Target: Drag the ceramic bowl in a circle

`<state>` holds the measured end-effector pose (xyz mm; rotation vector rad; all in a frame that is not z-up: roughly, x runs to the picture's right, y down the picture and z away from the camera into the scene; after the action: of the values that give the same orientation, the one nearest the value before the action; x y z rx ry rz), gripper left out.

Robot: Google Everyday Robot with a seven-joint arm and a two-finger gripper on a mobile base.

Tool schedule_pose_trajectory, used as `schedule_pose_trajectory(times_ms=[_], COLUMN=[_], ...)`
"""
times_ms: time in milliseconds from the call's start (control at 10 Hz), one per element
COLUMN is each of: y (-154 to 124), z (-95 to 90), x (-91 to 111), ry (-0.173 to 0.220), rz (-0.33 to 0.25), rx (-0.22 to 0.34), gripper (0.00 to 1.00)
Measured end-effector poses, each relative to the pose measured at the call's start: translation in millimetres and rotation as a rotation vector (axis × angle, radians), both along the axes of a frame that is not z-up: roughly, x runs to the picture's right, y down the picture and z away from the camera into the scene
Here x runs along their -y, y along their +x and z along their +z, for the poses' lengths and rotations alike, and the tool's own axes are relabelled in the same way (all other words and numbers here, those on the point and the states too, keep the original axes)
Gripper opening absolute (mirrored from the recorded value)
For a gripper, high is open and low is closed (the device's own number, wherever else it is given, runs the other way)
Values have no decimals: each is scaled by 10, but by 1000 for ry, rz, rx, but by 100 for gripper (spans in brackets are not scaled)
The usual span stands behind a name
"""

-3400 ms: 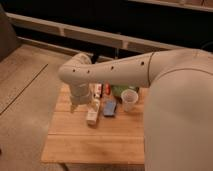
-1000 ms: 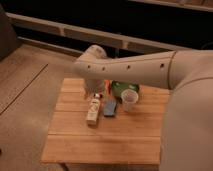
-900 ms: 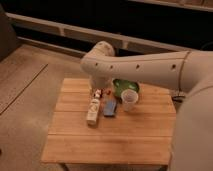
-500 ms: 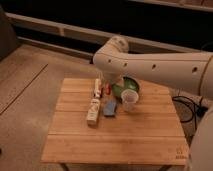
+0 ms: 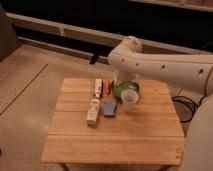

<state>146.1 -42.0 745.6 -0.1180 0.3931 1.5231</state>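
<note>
The green ceramic bowl [image 5: 125,90] sits on the wooden table [image 5: 115,135] at its back right. A small translucent whitish cup [image 5: 129,100] stands right in front of it, hiding part of the bowl's near side. My white arm [image 5: 160,62] reaches in from the right, bends at the elbow and points down. My gripper [image 5: 119,81] is at the bowl's far left rim, well above it. It does not touch the bowl.
Left of the bowl lie a white and red tube [image 5: 98,88] and a small red item [image 5: 107,86]. In front of them lie a blue packet [image 5: 109,107] and a white bottle [image 5: 93,111]. A cable [image 5: 186,102] trails on the floor at the right.
My arm has swung from the table's left side over to the right, and the gripper now hangs at the bowl. The bowl, the cup and the other items have not moved.
</note>
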Motion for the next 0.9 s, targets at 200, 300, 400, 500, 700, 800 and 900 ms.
schedule_pose_trajectory(times_ms=[200, 300, 400, 500, 700, 800, 900], y=[490, 710, 686, 641, 668, 699, 785], z=[52, 36, 44, 52, 48, 54, 142], x=[261, 311, 315, 323, 318, 320, 313], ry=[57, 71, 71, 73, 71, 72, 71], rz=[6, 16, 15, 13, 12, 10, 9], rx=[-25, -43, -38, -31, -37, -44, -67], gripper=[65, 65, 65, 65, 65, 65, 65])
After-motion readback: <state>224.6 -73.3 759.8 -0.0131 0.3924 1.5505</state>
